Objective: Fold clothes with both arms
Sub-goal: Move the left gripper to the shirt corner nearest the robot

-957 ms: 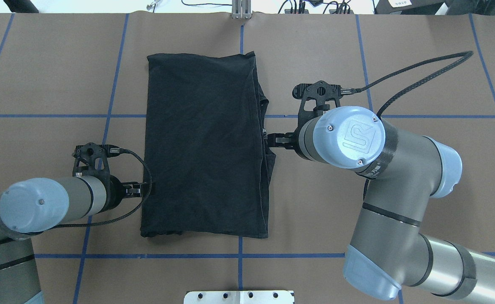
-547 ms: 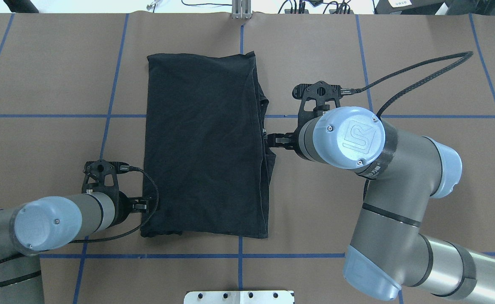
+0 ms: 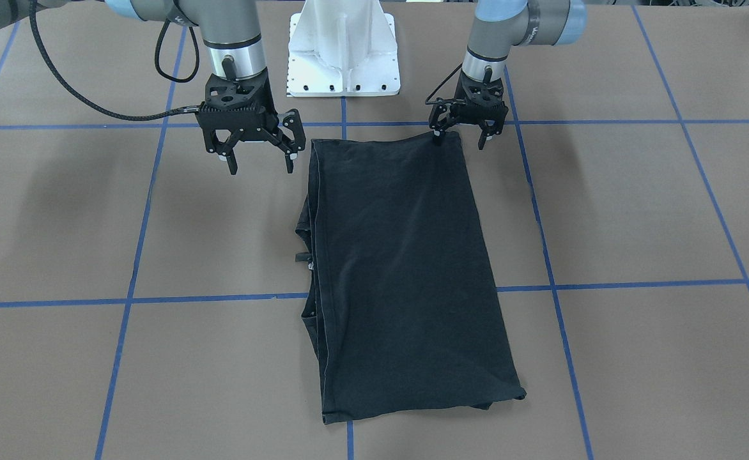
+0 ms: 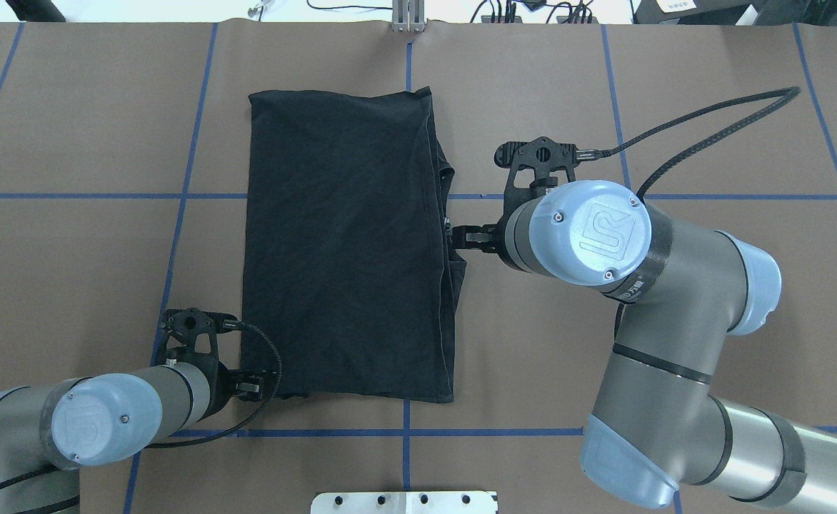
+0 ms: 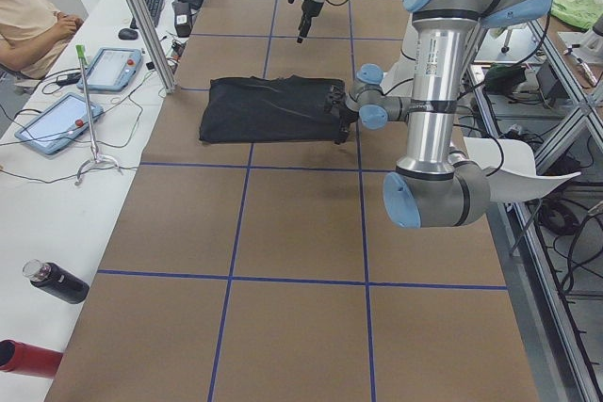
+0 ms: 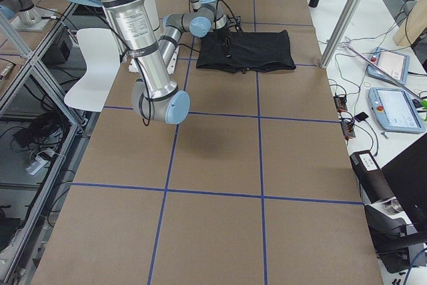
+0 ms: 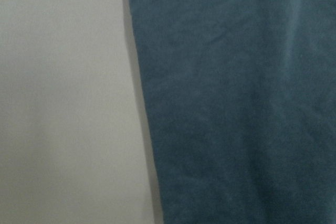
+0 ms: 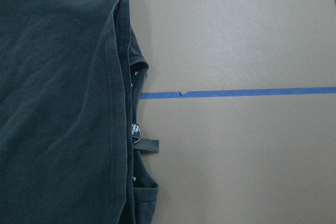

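A raised "UR" mark stands on the light-blue round end cap (image 4: 608,228) of the right arm in the overhead view, with a fainter one on the left arm's cap (image 4: 88,421). The white print on the black band (image 4: 631,289) round the right arm is too small to read.

The right wrist view shows most clearly a small white neck label (image 8: 135,128), its print unreadable, and a short black fabric loop (image 8: 149,145). Both poke out of the layered edge of the black short-sleeved T-shirt (image 4: 347,243), which lies folded into a long rectangle mid-frame on the brown paper-covered table (image 4: 68,107), across a blue tape line (image 4: 68,195).

The overhead view hides both claws under the wrists, but the front-facing view shows them. The left gripper (image 3: 459,143), right of centre at the top, is spread, with one finger at the shirt's top right corner and the other off the cloth. Contact cannot be told. The right gripper (image 3: 261,168), upper left, is spread wide and raised clear of the shirt.

The left wrist view gives only blurred bluish cloth beside pale table. The left side view adds a person in a beige top (image 5: 24,21) at upper left
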Robot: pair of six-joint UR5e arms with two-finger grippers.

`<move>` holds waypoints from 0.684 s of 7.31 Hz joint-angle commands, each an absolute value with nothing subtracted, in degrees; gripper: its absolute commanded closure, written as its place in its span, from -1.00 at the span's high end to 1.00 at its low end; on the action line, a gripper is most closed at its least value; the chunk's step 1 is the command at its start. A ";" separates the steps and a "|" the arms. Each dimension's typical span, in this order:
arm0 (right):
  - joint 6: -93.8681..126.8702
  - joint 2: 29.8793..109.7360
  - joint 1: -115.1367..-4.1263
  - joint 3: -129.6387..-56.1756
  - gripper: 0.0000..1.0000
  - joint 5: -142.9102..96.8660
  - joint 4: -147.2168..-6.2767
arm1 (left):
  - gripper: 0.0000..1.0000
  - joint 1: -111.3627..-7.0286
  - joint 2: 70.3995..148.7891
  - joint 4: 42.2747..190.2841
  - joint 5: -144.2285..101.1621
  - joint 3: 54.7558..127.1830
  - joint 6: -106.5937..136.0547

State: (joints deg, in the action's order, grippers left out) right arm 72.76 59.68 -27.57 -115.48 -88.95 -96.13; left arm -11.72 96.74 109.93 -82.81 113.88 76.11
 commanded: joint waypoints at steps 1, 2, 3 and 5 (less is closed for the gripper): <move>72.77 59.68 -27.51 -115.40 1.00 -88.86 -96.06 | 1.00 -11.51 96.85 109.95 -82.62 113.47 76.20; 72.77 59.59 -27.60 -115.49 1.00 -88.86 -96.06 | 0.96 -11.51 97.64 109.95 -82.70 113.55 76.20; 72.77 59.59 -27.42 -115.40 1.00 -88.86 -96.06 | 0.56 -11.60 98.60 109.95 -82.71 113.64 76.29; 72.86 59.50 -27.51 -115.49 1.00 -88.86 -96.06 | 0.11 -11.51 98.70 109.95 -82.79 113.56 77.33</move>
